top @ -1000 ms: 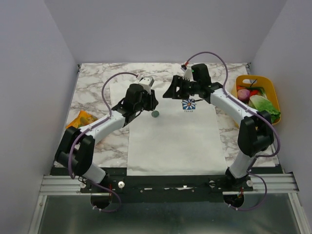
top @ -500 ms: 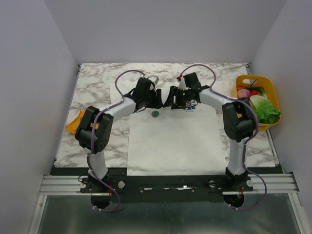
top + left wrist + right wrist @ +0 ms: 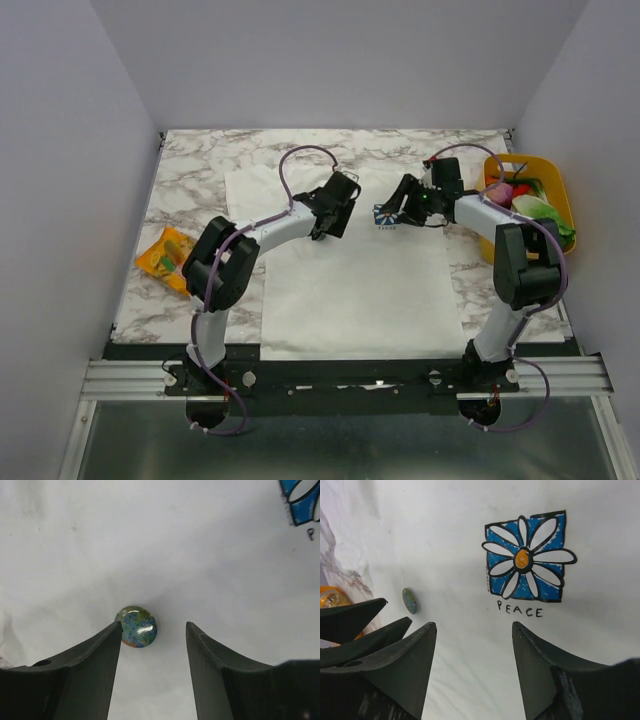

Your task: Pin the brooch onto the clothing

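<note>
The white T-shirt [image 3: 350, 285] lies flat on the marble table, its blue flower print [image 3: 386, 215] on the chest. The brooch [image 3: 136, 626], a small round green-blue disc, lies on the shirt [image 3: 200, 555], below the tip of my left finger. My left gripper [image 3: 154, 624] is open and low over the cloth; in the top view it [image 3: 324, 226] hides the brooch. My right gripper [image 3: 398, 208] is open and empty beside the print. In the right wrist view it [image 3: 473, 625] sits just below the print [image 3: 527, 562], with the brooch [image 3: 410, 600] further left.
A yellow basket [image 3: 556, 186] of vegetables stands at the table's right edge, close behind my right arm. An orange packet [image 3: 168, 250] lies on the marble at the left. My left gripper's fingers [image 3: 355, 614] show at the left of the right wrist view.
My left gripper has moved right and down to the brooch, which has stayed put. My right gripper has drawn back to the right, uncovering the print.
</note>
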Controlling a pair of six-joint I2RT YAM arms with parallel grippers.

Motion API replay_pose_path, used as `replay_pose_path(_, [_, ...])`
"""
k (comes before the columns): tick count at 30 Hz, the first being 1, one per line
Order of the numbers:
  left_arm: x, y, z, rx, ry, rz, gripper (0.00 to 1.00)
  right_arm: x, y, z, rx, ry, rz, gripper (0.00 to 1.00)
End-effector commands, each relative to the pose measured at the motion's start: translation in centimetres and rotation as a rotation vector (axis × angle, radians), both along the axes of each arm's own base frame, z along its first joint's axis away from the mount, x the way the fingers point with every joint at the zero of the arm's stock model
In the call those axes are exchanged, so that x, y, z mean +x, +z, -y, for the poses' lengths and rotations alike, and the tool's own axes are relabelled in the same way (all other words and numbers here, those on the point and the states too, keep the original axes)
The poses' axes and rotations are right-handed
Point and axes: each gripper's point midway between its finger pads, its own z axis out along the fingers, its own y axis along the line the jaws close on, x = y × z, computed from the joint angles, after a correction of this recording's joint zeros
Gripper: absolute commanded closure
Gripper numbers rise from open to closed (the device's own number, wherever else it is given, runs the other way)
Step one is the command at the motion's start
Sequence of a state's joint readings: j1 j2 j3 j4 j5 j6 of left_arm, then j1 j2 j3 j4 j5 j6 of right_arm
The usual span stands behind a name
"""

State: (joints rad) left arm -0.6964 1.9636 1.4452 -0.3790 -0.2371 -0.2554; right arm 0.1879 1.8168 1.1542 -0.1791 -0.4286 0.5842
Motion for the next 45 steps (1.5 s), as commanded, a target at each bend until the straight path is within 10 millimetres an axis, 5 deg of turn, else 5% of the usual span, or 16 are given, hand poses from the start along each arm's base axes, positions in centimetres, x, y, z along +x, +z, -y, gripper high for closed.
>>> replay_pose_path(1, [0.1,-0.9,-3.4,0.177,0.070,0.007,0.39,0.5,0.1,1.5,-0.012,-0.056,0.039,0.30])
replay_pose_path(25, [0.1,-4.4,-2.5,0.202,0.044,-0.039,0.38,0.4,-0.6,1.0,0.036,-0.014,0.019,0.30])
replay_pose_path(38, [-0.1,-5.0,-3.1,0.228,0.051,-0.043,0.59,0.4,-1.0,0.8,0.040,-0.002,0.014,0.30])
replay_pose_path(45, [0.4,-3.1,-3.2,0.196,0.069,0.003,0.62,0.3,-0.8,0.8,0.039,0.003,0.026,0.30])
